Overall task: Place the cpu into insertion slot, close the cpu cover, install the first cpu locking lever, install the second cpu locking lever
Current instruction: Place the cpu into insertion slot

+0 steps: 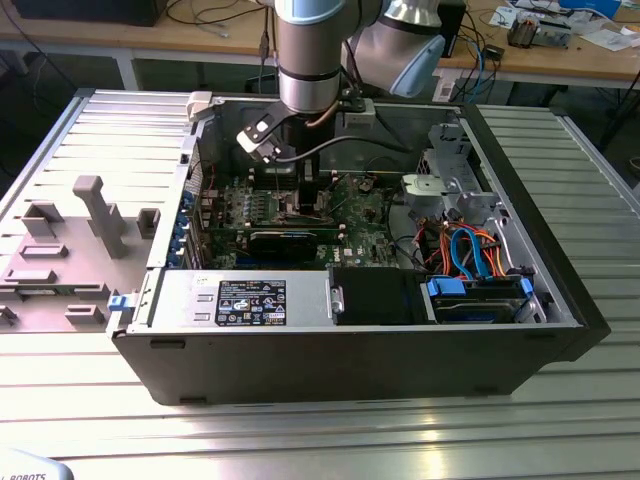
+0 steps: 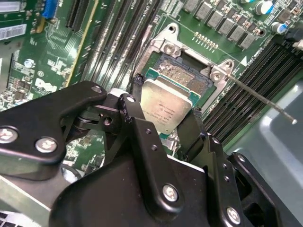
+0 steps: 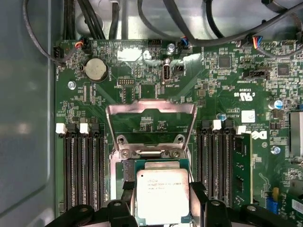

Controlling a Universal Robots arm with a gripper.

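In the exterior view, an open computer case (image 1: 350, 350) lies on a slatted metal table (image 1: 330, 440). The arm (image 1: 312, 60) comes down from above into the case, and its end effector (image 1: 300, 200) is low over the green motherboard (image 1: 355, 215). A grey fixture tray (image 1: 60, 255) sits on the table at the exterior view's left. Blue and orange cables (image 1: 470, 250) lie in the case at the exterior view's right.

In the second wrist view, the end effector (image 2: 164, 106) is gripping the cpu (image 2: 165, 111): one black finger (image 2: 135, 94) presses against one edge of the chip and a second finger against the opposite edge. The cpu hangs over the insertion slot (image 2: 184, 75), whose far part is uncovered. I cannot tell whether the chip is seated. A thin metal lever (image 2: 260, 98) sticks out from the slot's corner, across the long black memory slots (image 2: 246, 90).

In the first wrist view, the cpu (image 3: 162, 196) has its silver top facing the camera between the clamped fingers, at the insertion slot (image 3: 156, 163). The cpu cover (image 3: 151, 106) stands swung up on the far side of the slot, with green board showing through its window. Memory slots (image 3: 83, 165) flank the slot on both sides. A coin battery (image 3: 96, 69) sits farther off on the board.
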